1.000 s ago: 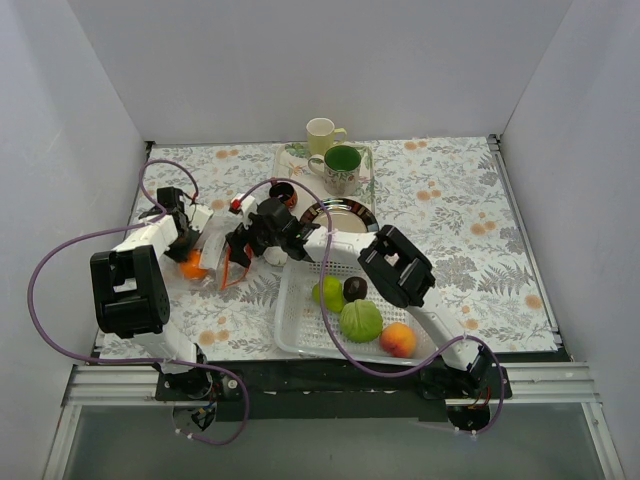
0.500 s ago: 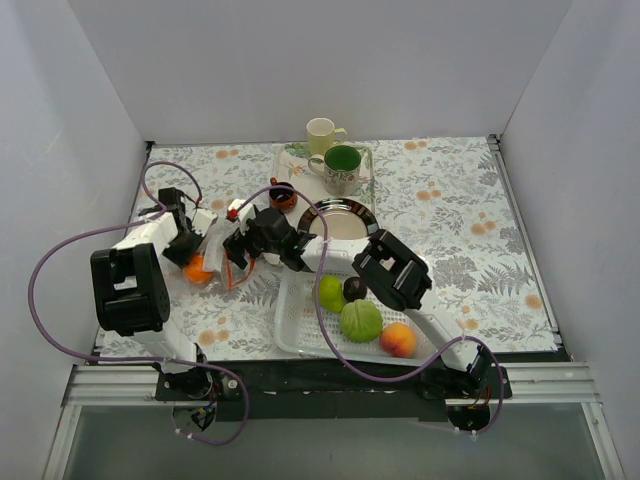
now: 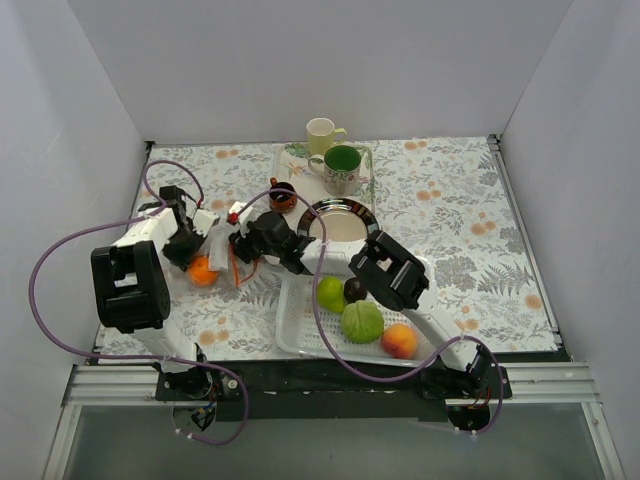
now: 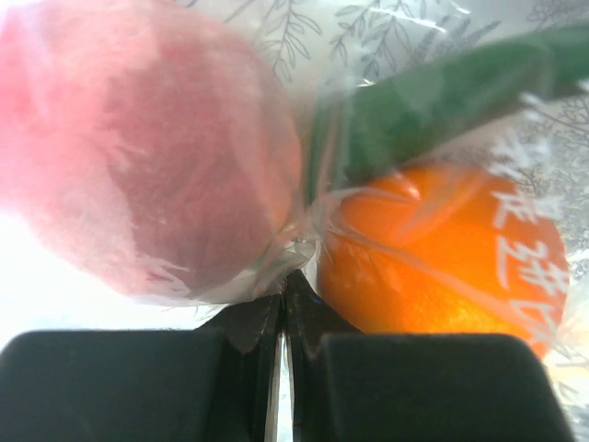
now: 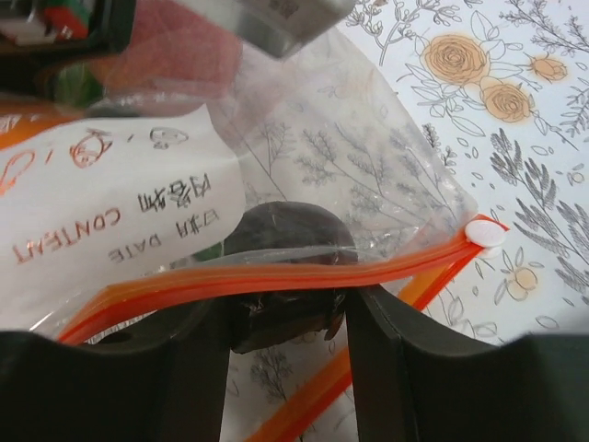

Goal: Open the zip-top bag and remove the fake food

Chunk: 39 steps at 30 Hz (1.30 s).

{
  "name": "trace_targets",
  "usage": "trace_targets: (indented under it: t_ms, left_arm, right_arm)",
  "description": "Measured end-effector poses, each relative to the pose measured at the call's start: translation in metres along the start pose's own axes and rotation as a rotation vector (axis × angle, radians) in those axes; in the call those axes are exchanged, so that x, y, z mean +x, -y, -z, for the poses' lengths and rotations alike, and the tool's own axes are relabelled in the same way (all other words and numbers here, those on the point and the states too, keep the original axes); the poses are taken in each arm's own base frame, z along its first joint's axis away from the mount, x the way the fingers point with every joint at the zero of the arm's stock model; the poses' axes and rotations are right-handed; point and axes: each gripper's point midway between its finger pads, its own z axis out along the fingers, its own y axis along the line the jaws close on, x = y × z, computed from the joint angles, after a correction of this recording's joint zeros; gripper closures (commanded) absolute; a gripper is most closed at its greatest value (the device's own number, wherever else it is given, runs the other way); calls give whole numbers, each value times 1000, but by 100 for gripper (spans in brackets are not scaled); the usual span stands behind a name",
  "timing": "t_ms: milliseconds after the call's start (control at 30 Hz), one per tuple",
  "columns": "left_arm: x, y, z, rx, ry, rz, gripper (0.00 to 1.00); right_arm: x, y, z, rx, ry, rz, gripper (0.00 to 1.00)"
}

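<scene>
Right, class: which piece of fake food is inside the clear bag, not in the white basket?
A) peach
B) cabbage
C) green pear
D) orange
D: the orange shows through the plastic of the zip-top bag in the left wrist view, while the other three lie in the basket.

The floral table (image 3: 450, 200) carries a white basket (image 3: 290, 335), a metal plate (image 3: 345, 212) and a clear tray (image 3: 288, 158). The zip-top bag (image 3: 215, 250) rests at left.

Bright even light, blurred wrist close-ups
</scene>
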Motion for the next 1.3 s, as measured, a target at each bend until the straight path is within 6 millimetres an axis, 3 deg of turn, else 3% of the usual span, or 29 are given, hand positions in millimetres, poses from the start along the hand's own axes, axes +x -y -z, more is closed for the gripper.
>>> trace_targets:
  t_ms: [200, 300, 533, 633, 733, 833, 967, 1067, 1167, 1200, 1233, 1300]
  left_arm:
    - [-8, -13, -3, -64, 20, 20, 100]
    - [-15, -25, -10, -96, 8, 60, 100]
    - [-38, -46, -12, -148, 35, 134, 100]
    - [-44, -44, -8, -126, 57, 146, 100]
    - [-55, -38, 5, -75, 99, 150, 100]
    - [-71, -32, 31, -25, 183, 140, 100]
    - [-86, -23, 77, 8, 318, 101, 100]
    - [-86, -15, 98, 24, 371, 76, 100]
    - [-85, -10, 101, 39, 380, 62, 100]
    - [-84, -9, 99, 43, 375, 60, 100]
    - [-82, -8, 97, 48, 368, 58, 100]
    - [-80, -6, 95, 55, 360, 55, 100]
  right_arm:
    - [3, -5, 36, 0, -27, -2, 80]
    - [-8, -10, 62, -13, -45, -6, 80]
    - [-84, -28, 131, -70, 37, -9, 85]
    - [-97, -31, 161, -70, 54, -19, 86]
    - [-89, -31, 196, -37, 35, -19, 87]
    - [-74, -22, 225, 37, -5, -10, 90]
    - [-48, -6, 255, 142, -68, -2, 92]
    - [-23, 4, 272, 203, -135, -5, 91]
    - [-1, 12, 281, 250, -198, -8, 46]
    - [6, 14, 284, 265, -223, -8, 8]
    - [12, 17, 287, 280, -246, -6, 2]
    - [20, 23, 292, 315, -279, -3, 2]
